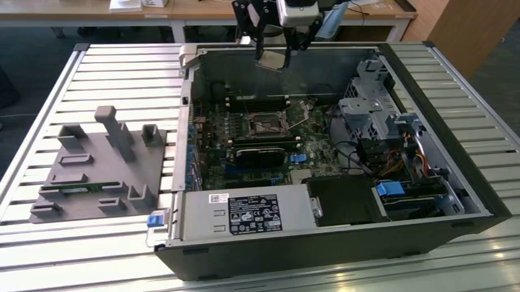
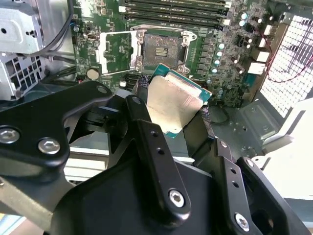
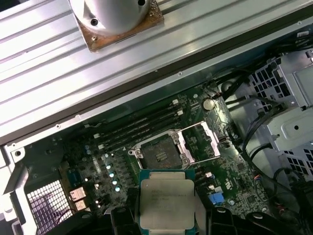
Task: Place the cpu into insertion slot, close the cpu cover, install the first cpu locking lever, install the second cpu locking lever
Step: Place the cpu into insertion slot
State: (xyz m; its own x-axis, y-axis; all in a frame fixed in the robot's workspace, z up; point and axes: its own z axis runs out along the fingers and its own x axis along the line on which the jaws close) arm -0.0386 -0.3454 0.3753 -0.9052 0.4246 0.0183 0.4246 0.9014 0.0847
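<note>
My gripper (image 1: 272, 56) hangs above the open computer case, shut on the cpu (image 1: 272, 59), a flat square chip with a dull grey metal top and a green edge. In both wrist views the cpu (image 2: 173, 103) (image 3: 166, 200) sits between the black fingers (image 2: 139, 98). Below it, on the green board, the insertion slot (image 1: 266, 125) (image 2: 161, 49) (image 3: 159, 154) lies bare and dark. The cpu cover (image 2: 115, 49) (image 3: 200, 142) is swung open beside the slot, its square window over the board.
The case walls (image 1: 390, 67) ring the board. A black oblong card (image 1: 260, 152) lies near the slot, memory slots (image 3: 137, 129) on the other side. A metal drive cage (image 1: 369, 103) and cables stand at the exterior view's right. A grey fixture (image 1: 97, 164) rests on the slatted table (image 1: 122, 73).
</note>
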